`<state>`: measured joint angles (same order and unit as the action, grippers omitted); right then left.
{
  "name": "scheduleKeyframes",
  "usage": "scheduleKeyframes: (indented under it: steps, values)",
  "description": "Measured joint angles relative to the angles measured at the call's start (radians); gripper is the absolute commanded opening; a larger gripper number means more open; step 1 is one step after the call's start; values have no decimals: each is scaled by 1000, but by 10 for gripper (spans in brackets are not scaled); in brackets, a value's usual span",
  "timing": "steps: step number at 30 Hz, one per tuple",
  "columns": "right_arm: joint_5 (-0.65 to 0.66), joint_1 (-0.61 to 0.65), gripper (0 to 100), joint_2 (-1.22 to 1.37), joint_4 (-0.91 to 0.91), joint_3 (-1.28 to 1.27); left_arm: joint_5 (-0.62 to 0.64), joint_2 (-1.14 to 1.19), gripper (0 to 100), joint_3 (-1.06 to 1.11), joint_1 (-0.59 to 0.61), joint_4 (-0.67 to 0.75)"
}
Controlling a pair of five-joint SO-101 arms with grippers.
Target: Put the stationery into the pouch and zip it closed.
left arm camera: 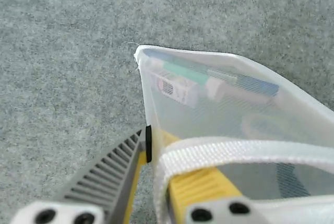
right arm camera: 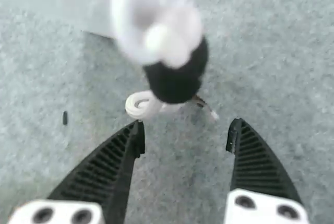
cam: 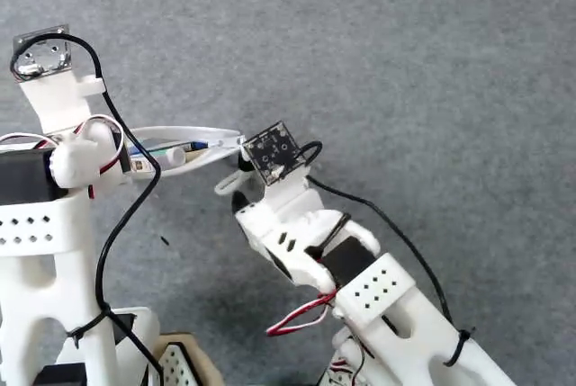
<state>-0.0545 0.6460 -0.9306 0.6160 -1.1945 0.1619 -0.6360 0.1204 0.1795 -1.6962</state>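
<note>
A see-through white mesh pouch [left arm camera: 235, 114] hangs above the grey table, with my left gripper [left arm camera: 155, 143] shut on its edge. One grey finger [left arm camera: 112, 169] lies outside the mesh, and a yellow pad shows through it. Inside lie the stationery [left arm camera: 185, 80]: pens with green and blue parts and a labelled white tube. In the high view the pouch [cam: 184, 148] stretches between the two arms. My right gripper [right arm camera: 186, 129] stands open just short of the black zipper pull [right arm camera: 177, 80], which carries a white loop [right arm camera: 140, 105]. Nothing is between its black fingers [right arm camera: 122, 153].
The grey felt table [cam: 432, 89] stretches wide to the back and right. A small black speck [cam: 165, 241] lies on it near the arms. A tan and black object [cam: 184, 361] sits at the front edge beside the left arm's base.
</note>
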Motion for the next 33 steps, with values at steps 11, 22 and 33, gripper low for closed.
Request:
scheduleKeyframes:
  steps: [11,22,33]
  values:
    - [-3,-6,183,0,-132,-9,0,0,28,0,0,0]
    - [-3,-9,74,0,-147,-48,0,0,28,0,-2,0]
    - [-3,-9,78,0,-147,-129,0,0,28,0,-3,0]
